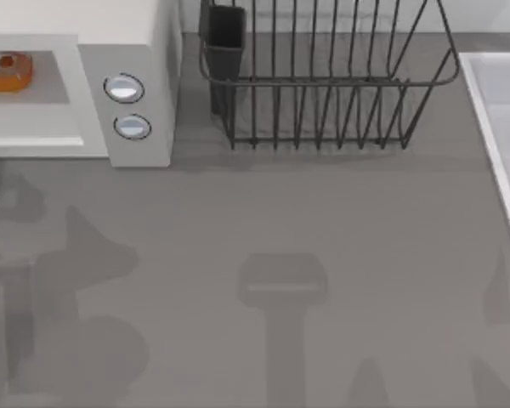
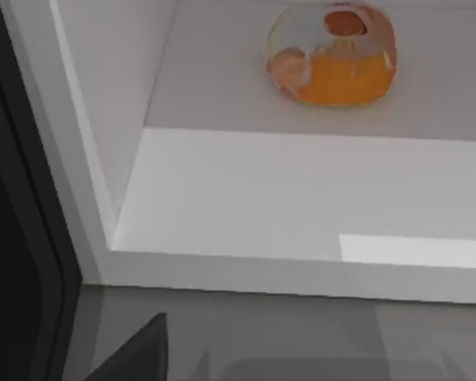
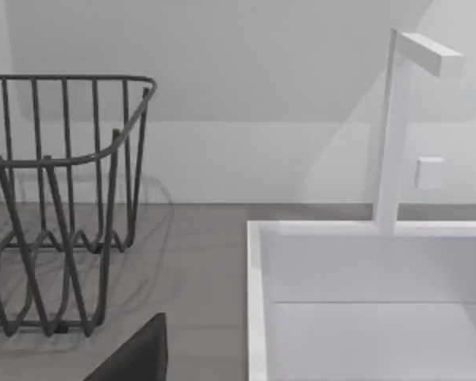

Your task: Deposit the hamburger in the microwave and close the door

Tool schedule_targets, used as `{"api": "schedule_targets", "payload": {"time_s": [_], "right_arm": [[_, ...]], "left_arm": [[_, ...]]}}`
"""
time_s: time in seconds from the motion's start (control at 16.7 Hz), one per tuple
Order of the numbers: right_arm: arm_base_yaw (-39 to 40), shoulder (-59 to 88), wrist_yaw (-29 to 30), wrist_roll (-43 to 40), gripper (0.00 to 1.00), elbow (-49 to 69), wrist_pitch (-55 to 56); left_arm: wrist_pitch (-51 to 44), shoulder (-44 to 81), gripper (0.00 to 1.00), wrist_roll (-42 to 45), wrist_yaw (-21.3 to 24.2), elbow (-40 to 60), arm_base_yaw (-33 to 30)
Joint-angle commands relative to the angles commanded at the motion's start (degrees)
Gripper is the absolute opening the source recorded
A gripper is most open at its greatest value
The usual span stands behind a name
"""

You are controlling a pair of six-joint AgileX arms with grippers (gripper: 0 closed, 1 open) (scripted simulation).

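At the desk's far left corner, the hamburger (image 1: 7,70) sits inside the microwave (image 1: 127,51), door unclosed; finger states can't be told.

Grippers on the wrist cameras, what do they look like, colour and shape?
Only a small part of each is in view. The left gripper appears in the left wrist view as a matte, dark charcoal wedge with flat faces and a straight slanted edge. The right gripper looks the same in the right wrist view. The parts in view are plain, with no markings or cables on them.
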Motion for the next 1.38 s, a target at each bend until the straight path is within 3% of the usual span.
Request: {"api": "schedule_targets", "payload": {"time_s": [0.36, 0.9, 1.38], "right_arm": [[0.00, 0.00, 0.00, 0.00, 1.00, 0.00, 0.00], [0.00, 0.00, 0.00, 0.00, 1.00, 0.00, 0.00], [0.00, 0.00, 0.00, 0.00, 1.00, 0.00, 0.00]], "left_arm": [[-16.64, -12.39, 1.00, -0.05, -0.14, 3.86, 0.04], [-18.29, -16.41, 1.00, -0.20, -0.72, 3.06, -0.65], [-26.86, -41.82, 1.00, -1.91, -4.87, -7.15, -5.84]]}}
